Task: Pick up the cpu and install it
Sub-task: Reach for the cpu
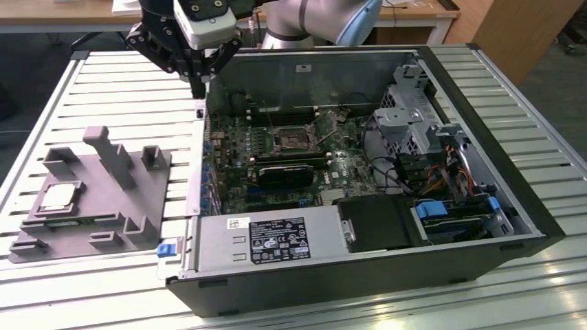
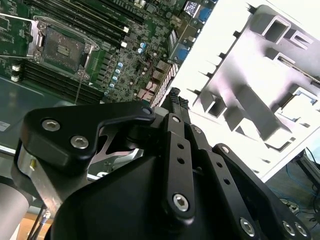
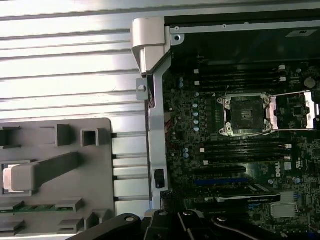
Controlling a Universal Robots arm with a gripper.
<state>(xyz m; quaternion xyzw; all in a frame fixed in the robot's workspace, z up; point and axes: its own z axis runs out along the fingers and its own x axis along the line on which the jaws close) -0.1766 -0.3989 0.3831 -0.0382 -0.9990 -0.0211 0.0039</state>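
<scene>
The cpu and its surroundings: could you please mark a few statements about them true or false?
1. The cpu lies in the grey fixture. True.
2. The gripper holds the cpu. False: it hangs over the computer case's edge, apart from the cpu.
3. The motherboard socket is empty, its cover open. True.
4. The fixture stands inside the case. False: it sits on the slatted table beside the case.

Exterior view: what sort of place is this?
Probably a robotics lab bench for PC assembly: an open computer case on a slatted metal table, a grey fixture block holding the cpu, and a robot arm.
</scene>
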